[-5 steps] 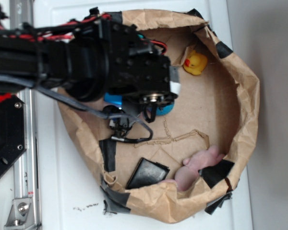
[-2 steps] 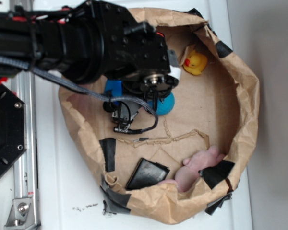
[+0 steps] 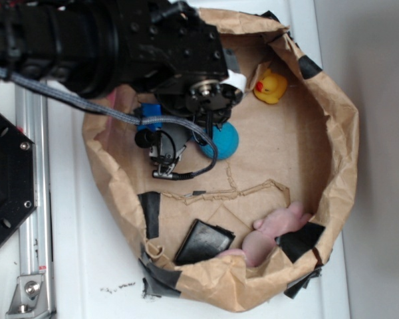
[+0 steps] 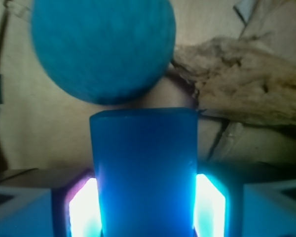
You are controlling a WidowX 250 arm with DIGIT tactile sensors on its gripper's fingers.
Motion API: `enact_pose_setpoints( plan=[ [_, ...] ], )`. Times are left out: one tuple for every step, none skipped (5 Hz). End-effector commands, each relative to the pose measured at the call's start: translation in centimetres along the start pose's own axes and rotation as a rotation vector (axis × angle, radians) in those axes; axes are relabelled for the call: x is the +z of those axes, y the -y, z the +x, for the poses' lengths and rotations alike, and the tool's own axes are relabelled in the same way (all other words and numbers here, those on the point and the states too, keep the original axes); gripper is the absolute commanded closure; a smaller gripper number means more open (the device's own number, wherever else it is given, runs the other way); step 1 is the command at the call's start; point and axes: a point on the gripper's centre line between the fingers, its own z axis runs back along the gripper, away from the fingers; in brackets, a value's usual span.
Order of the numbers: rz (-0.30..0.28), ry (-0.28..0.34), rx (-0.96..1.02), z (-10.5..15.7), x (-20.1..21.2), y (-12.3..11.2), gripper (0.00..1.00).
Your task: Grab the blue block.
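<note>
Item 1. Blue block [image 4: 144, 173]: smooth bright-blue bar, seen end-on in the wrist view, filling the lower centre of the frame. It sits between the two jaws, whose glowing inner faces press against its left and right sides; the jaws are pinching the block. In the exterior view only a small blue patch [image 3: 148, 114] shows beneath the arm, at the left inside the paper-lined basin.

Item 2. Gripper [image 3: 209, 113]: black, at the end of the black arm [image 3: 73, 46] reaching in from the upper left. Its fingertips are largely masked by the wrist housing in the exterior view; a braided grey cable [image 3: 120, 116] loops below it.

Item 3. Teal-blue ball [image 4: 102, 49]: round, dimpled, just beyond the far end of the block in the wrist view; whether the two touch cannot be told. In the exterior view it lies just right of the gripper [image 3: 221, 141].

Item 4. Brown paper basin [image 3: 339, 133]: crumpled wall patched with black tape, resting on the white worktop [image 3: 80, 266].

Item 5. Yellow rubber duck [image 3: 271, 86]: upper right inside the basin, near the wall.

Item 6. Black flat rectangular object [image 3: 204, 241]: lower part of the basin, tilted.

Item 7. Pink soft object [image 3: 276, 229]: lower right, against the wall, beside a tape patch
</note>
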Motion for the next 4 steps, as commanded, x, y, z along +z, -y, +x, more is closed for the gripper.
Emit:
enact_pose_setpoints(
  plan=[
    [-0.112,0.219,0.266,0.4,9.2,2.1,1.0],
    [-0.113,0.244,0.31,1.1,14.2,3.3,1.0],
    [-0.038,0.259,0.362,2.1,14.6,3.6,1.0],
    [-0.017,0.247,0.392,2.8,13.5,3.1,1.0]
  ],
)
